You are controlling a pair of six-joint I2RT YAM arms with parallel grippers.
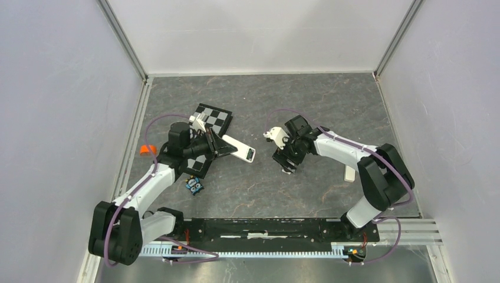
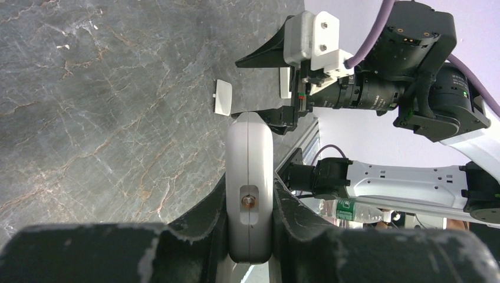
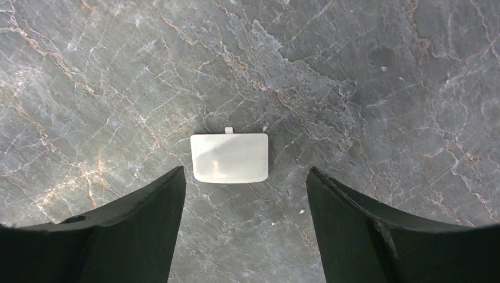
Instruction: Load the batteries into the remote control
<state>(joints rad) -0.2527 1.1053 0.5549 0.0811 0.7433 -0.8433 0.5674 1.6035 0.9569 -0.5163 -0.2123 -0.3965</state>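
My left gripper (image 1: 219, 145) is shut on the white remote control (image 1: 240, 151) and holds it above the table, its dark-patch end pointing right. In the left wrist view the remote (image 2: 250, 159) stands edge-on between the fingers, and a small recess with a metal piece shows on its side. My right gripper (image 1: 284, 160) is open and empty, hovering over a small white square piece (image 3: 230, 158) that lies flat on the table just beyond its fingertips (image 3: 159, 200). That piece also shows in the left wrist view (image 2: 223, 97). The batteries are in view as the dark patch in the remote.
A black-and-white checkered board (image 1: 213, 121) lies behind the left gripper. A small blue toy-like object (image 1: 194, 186) sits by the left arm, and an orange object (image 1: 145, 150) is at the left wall. Another white piece (image 1: 349, 173) lies by the right arm.
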